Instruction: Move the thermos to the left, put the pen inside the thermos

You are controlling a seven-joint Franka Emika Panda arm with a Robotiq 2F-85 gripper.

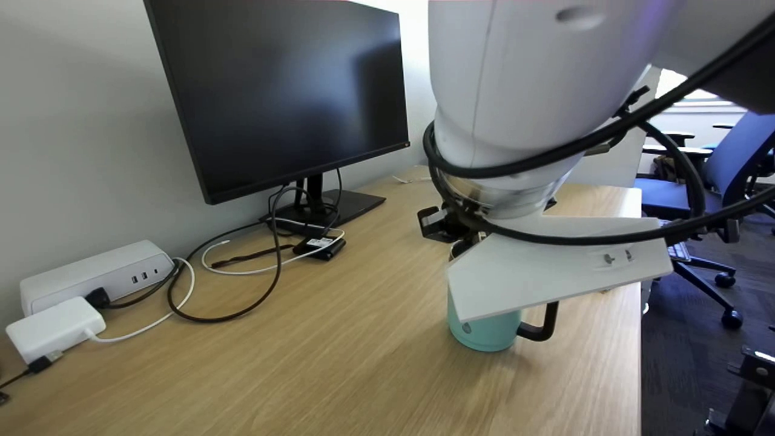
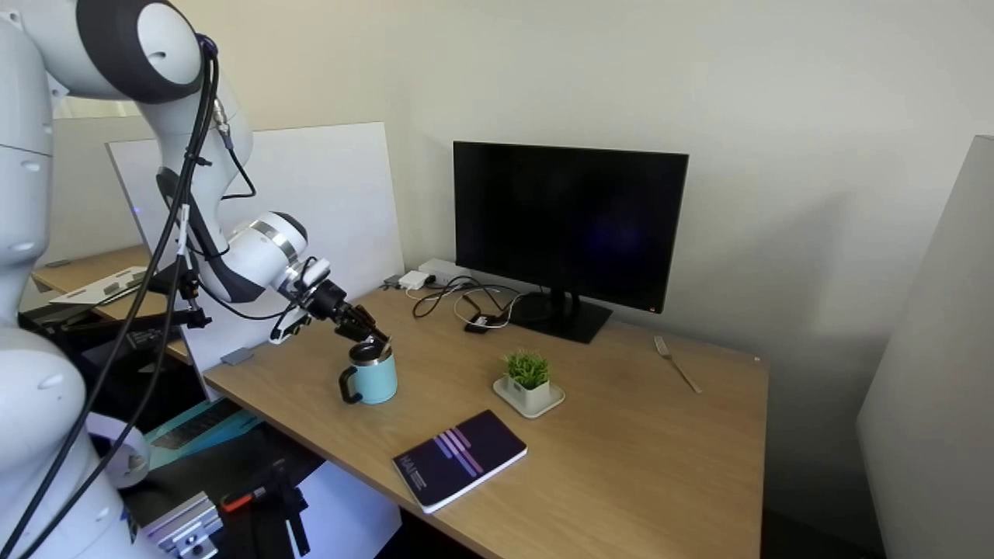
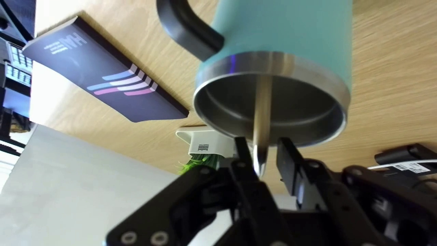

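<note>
On the left a white robot arm (image 2: 256, 252) reaches over a wood-grained table (image 2: 621, 466), with a white panel (image 2: 334, 202) behind it. The teal thermos (image 2: 377, 380) stands on the table's left part. Farther back and to its right lie a white power box (image 1: 91, 281) and looped cables (image 1: 212, 319); nearer lies a dark notebook (image 2: 466, 458), and to the right of that a potted plant (image 2: 528, 380) sits on a white dish (image 2: 554, 396). A black monitor (image 2: 571, 221) stands at the far side before a pale wall (image 2: 776, 101). A fork (image 2: 680, 370) lies to the right, and past the table's right edge rises a pale partition (image 2: 932, 349). In an exterior view a blue office chair (image 1: 729, 154) stands beyond the table.

The thermos is upright, mouth up and long axis vertical, its dark handle (image 2: 347, 386) turned left toward the near edge. The slim pen (image 3: 262, 112) points down into the thermos, its lower end hidden; its long axis runs up past the rim to a bright end, though its exact lean cannot be told. The jaws of the gripper (image 3: 262, 147) stand apart with the pen between them.
</note>
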